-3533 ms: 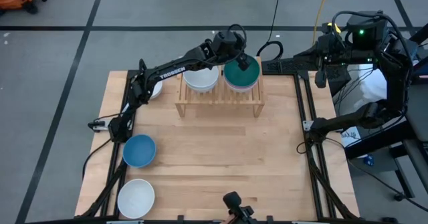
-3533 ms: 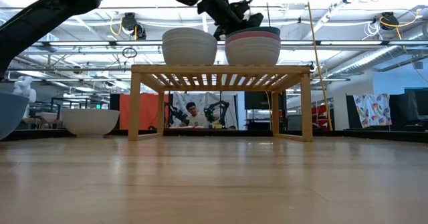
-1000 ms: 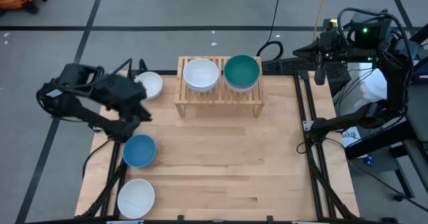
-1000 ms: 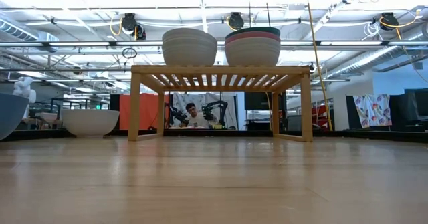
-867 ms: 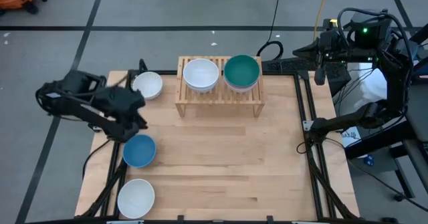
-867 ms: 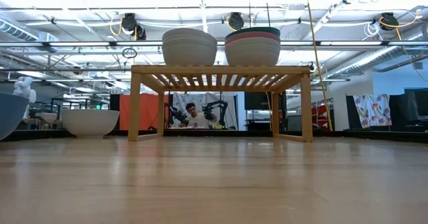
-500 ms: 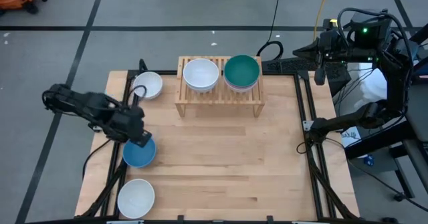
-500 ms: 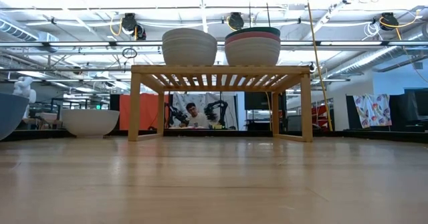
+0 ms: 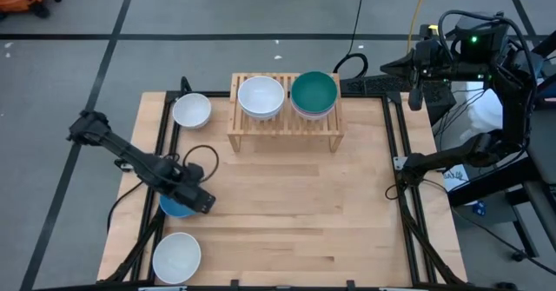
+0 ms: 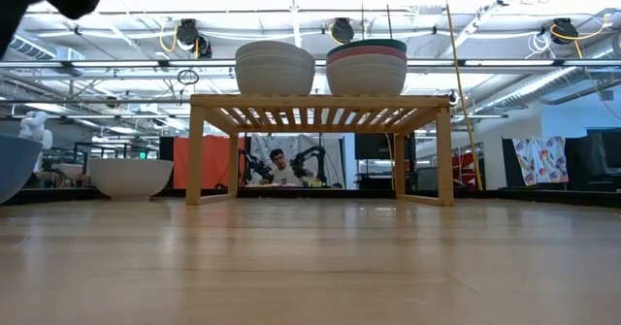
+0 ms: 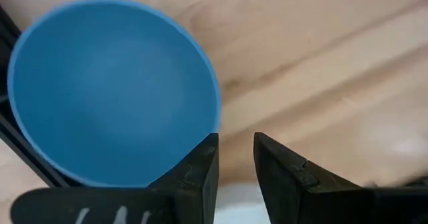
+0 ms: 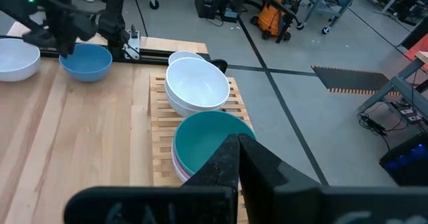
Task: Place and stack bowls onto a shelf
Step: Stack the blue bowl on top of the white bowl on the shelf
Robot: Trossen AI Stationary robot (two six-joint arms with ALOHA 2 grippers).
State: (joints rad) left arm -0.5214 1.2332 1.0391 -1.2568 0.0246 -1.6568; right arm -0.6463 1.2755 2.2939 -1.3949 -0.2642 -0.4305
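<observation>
The blue bowl [image 9: 174,207] [image 11: 110,90] stands on the table near its left edge, mostly hidden under my left gripper [image 9: 200,201] in the high view. In the left wrist view my left gripper [image 11: 235,158] is open by a narrow gap, its fingertips just short of the blue bowl's rim [image 11: 215,110]. On the shelf [image 9: 285,122] [image 10: 320,107] sit a stack of white bowls [image 9: 261,95] [image 10: 275,68] and a stack topped by the dark green bowl [image 9: 314,93] [image 10: 367,46] over a pink one. My right gripper [image 12: 238,158] is shut and waits beyond the table's right far corner.
One white bowl [image 9: 191,110] stands on the table left of the shelf, another white bowl [image 9: 176,256] at the near left corner. Black rails [image 9: 159,165] run along the table's left and right sides. Bare wood [image 9: 295,213] lies in front of the shelf.
My left arm has swung from over the dark green bowl on the shelf toward the near edge and come down over the blue bowl. None of the bowls has moved.
</observation>
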